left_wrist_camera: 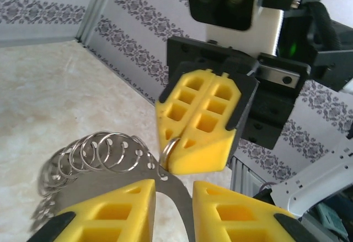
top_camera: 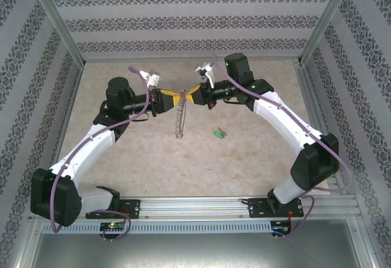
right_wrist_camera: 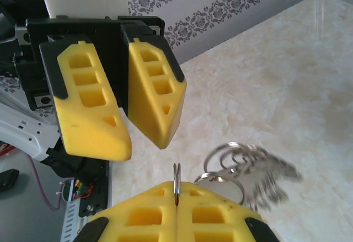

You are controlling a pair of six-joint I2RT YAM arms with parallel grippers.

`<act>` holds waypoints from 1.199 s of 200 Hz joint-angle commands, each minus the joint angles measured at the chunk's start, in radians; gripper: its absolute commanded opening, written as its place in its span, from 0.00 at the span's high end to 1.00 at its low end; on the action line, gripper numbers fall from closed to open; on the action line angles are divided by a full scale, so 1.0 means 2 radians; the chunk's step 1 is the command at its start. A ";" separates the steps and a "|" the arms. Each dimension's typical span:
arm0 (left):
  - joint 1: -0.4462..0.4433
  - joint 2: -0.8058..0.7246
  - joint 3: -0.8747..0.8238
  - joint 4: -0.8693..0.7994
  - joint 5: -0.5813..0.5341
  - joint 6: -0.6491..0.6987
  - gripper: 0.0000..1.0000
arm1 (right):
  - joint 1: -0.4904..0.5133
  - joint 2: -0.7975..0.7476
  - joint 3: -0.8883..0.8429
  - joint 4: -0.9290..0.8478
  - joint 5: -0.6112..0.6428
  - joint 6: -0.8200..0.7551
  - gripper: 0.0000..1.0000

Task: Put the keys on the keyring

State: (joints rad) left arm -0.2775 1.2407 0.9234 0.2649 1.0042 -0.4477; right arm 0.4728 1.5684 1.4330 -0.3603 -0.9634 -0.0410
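Top external: I'm seeing the two tools sitting nose to nose over the middle of the table (top_camera: 153, 170), w/ the keyring (top_camera: 178, 121) hanging between them and its floppy tail dangling toward the surface. The right gripper (top_camera: 195, 95) is pinching the ring's top edge, jaws fully together on the thin wire. The right wrist cam is showing that wire edge-on btw its pads (right_wrist_camera: 143, 220). The left gripper (top_camera: 168, 101) is sitting just beside it, jaws apart w/ a narrow gap. The left wrist cam is showing a strip of the loop running through that gap, but I'm not seeing either side touching it, so I'm calling it not gripped. The key (top_camera: 218, 134), green head, is lying flat on the table on the right gripper's side, well apart from the ring and both tools, so I'm judging threading as not yet begun. Risks I'm watching: the wire is thin and the right pinch is at the fingertips only, so any tug from the left risks twisting it loose and dropping the whole bunch. If the left closes off-centre, it's prob. nudging the loop aside instead of catching it. Also, w/ both tools busy at the ring, nothing's free for the tiny key, and lifting it flat off the table is looking fiddly and easy to skid away.
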 commanded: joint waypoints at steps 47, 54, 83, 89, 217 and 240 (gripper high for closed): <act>-0.016 0.004 0.012 0.062 0.032 0.006 0.84 | -0.021 -0.036 -0.040 0.107 -0.065 0.062 1.00; -0.017 0.006 0.012 0.068 0.032 0.002 0.84 | -0.024 -0.039 -0.046 0.124 -0.071 0.073 1.00; -0.019 0.009 0.009 0.096 0.024 -0.014 0.85 | -0.026 -0.045 -0.051 0.138 -0.078 0.083 1.00; -0.020 0.010 0.009 0.103 0.024 -0.018 0.85 | -0.026 -0.046 -0.052 0.143 -0.080 0.087 1.00; -0.041 0.034 0.009 0.205 0.014 -0.075 0.86 | -0.012 -0.046 -0.062 0.189 -0.091 0.119 1.00; -0.043 0.037 0.011 0.209 0.013 -0.078 0.86 | -0.009 -0.046 -0.062 0.191 -0.092 0.119 1.00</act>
State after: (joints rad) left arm -0.3481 1.3121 0.9237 0.5999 1.0363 -0.5846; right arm 0.4366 1.4986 1.3144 -0.0315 -1.1084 0.1886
